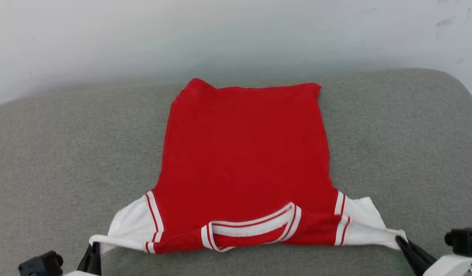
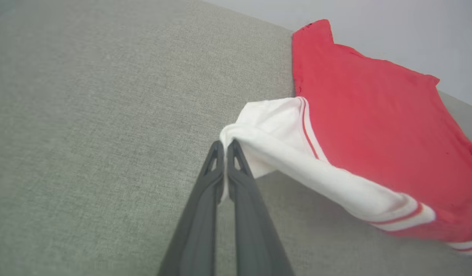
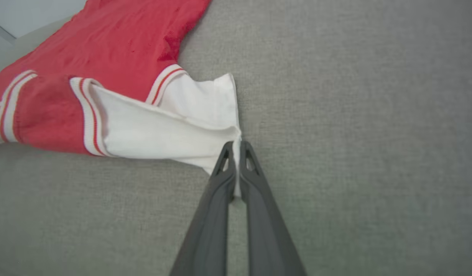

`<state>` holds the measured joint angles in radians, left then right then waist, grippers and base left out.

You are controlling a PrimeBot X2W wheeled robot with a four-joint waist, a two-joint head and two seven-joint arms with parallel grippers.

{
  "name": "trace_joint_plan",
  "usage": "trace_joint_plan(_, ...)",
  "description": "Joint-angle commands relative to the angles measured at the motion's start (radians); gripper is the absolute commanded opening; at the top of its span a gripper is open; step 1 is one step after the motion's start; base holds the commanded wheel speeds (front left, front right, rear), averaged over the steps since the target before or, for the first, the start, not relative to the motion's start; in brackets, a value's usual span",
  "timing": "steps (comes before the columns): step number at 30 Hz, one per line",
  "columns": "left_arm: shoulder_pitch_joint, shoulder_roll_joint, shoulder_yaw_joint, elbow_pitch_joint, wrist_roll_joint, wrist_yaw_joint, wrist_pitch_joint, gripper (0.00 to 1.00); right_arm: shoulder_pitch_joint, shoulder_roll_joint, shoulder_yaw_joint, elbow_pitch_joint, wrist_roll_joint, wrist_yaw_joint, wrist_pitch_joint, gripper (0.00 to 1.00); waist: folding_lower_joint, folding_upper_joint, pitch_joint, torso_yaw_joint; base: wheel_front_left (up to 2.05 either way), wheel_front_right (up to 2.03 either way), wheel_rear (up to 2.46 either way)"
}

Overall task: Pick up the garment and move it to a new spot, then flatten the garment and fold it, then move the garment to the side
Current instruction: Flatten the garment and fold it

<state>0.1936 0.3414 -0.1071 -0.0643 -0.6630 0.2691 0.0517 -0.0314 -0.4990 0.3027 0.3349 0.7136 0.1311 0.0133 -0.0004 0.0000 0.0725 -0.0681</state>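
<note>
Garment flat on the grey cushion, long axis near to far, collar at the near end. Left pincer clamps the left sleeve tip and right pincer the right; the body lies beyond and between them, equally near both arms

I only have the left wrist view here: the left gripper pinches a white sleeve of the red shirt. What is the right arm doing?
Observer: The right gripper is shut on the tip of the shirt's other white sleeve, pulling it outward.
Operator: Which end of the shirt faces the robot?
Observer: The neck end. The striped collar lies at the near edge, between the two sleeves.
</note>
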Motion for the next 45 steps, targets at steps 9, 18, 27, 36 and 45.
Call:
trace_joint_plan(9, 0.059, 0.002, -0.040, -0.069, 0.052, 0.029, -0.003, 0.00, 0.232, 0.166, -0.247, -0.187, -0.167, -0.001, 0.255, 1.00, 0.0004, 0.0000, -0.006, 0.025, 0.00, 0.00, 0.00)
trace_joint_plan(18, -0.017, -0.010, -0.079, -0.111, 0.082, 0.026, -0.009, 0.00, 0.033, 0.203, -0.389, -0.250, -0.156, -0.001, 0.300, 1.00, 0.0004, 0.0000, 0.061, 0.044, 0.00, 0.00, 0.00)
trace_joint_plan(27, -0.150, -0.044, -0.132, -0.151, 0.128, 0.013, -0.044, 0.00, -0.438, 0.121, -0.360, 0.013, -0.081, -0.001, 0.395, 1.00, 0.0004, 0.0000, 0.249, 0.087, 0.00, 0.00, 0.00)
trace_joint_plan(36, -0.283, -0.084, -0.197, -0.199, 0.171, -0.012, -0.071, 0.00, -0.828, 0.048, -0.267, 0.211, -0.046, -0.001, 0.671, 1.00, 0.0004, 0.0000, 0.415, 0.168, 0.00, 0.00, 0.00)
trace_joint_plan(45, -0.370, -0.118, -0.244, -0.194, 0.176, -0.043, -0.095, 0.00, -1.078, 0.062, -0.191, 0.342, -0.067, -0.001, 0.821, 1.00, 0.0004, 0.0000, 0.526, 0.225, 0.00, 0.00, 0.00)
